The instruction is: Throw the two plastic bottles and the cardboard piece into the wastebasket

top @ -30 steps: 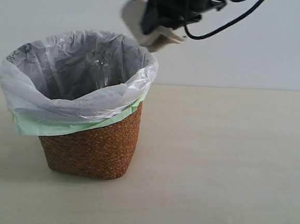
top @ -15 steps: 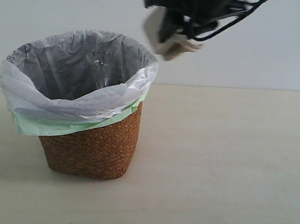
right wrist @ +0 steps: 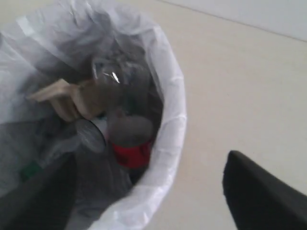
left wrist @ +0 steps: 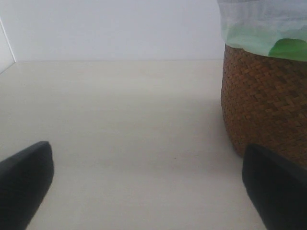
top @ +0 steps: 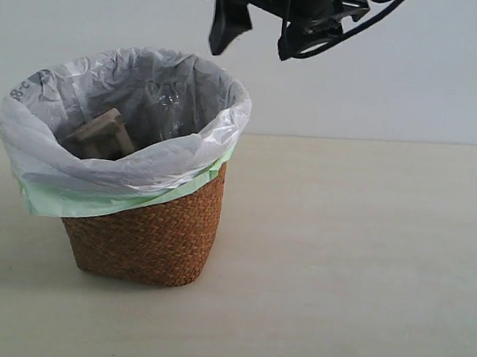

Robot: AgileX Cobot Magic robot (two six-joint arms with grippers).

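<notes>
Found cardboard piece (top: 103, 135) leaning at 9 o'clock inside woven wicker wastebasket (top: 147, 237), half hidden by crinkled translucent bag. Made out red-label bottle (right wrist: 129, 148) blurred below; green-capped bottle (right wrist: 29, 170) barely a smear. Couldn't read bag print. Noted right tool (top: 262, 31) spread, empty, at 1 o'clock above rim; left tool (left wrist: 144, 191) spread over pale counter (left wrist: 120, 120).

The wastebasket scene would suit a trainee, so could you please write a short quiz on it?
1. True or false: the cardboard piece lies inside the wastebasket.
2. The right hand is: A) open above the wastebasket; B) shut on a bottle; C) down inside the wastebasket.
3. In the right wrist view, what colour is the label on the bottle next to the cardboard piece?

Key: 1 true; 2 A; 3 red.
</notes>
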